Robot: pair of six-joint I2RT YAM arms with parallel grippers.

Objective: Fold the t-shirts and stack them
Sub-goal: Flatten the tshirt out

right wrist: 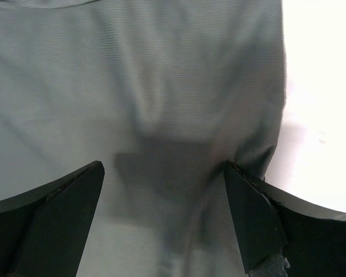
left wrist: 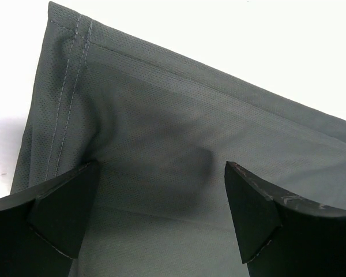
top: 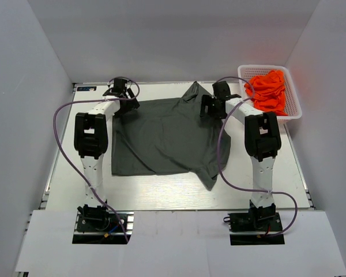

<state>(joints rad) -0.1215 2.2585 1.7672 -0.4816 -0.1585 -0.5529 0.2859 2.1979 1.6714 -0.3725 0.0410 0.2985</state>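
Okay, quick rundown. Dark grey t-shirt (top: pixel 161 138) spread mostly flat mid-counter (top: pixel 161 193), lying sideways: stitched hem (left wrist: pixel 66 86) toward 9 o'clock, one sleeve poking out at 12 and the other down at 5. Orange t-shirts (top: pixel 270 89) heaped in the white basket (top: pixel 294 112) off at 2 o'clock, well apart from the grey one.

Left end effector (top: pixel 124 103) over the shirt's 10 o'clock corner, fingers (left wrist: pixel 57 213) spread apart with cloth showing between them, nothing pinched. Right end effector (top: pixel 212 107) over the 1 o'clock edge near the far sleeve, likewise spread wide and holding nothing. No telling from the wrist views about actual contact with the fabric.

Looks like the setup for a first fold, so barely started overall.

Tips for doing it well:
- Drop both sides down evenly.
- Get both layers of the shirt in the pinch, right at the edge, and check for a real bite of cloth before lifting.
- On the left, grab just inside the double stitching rather than at the very corner. Less chance of slipping.
- Lift only enough to clear the counter.
- Carry both ends toward 6 o'clock at a matching pace, edge kept taut between them.
- Probably tuck that 5 o'clock sleeve in first, or expect a lumpy fold.
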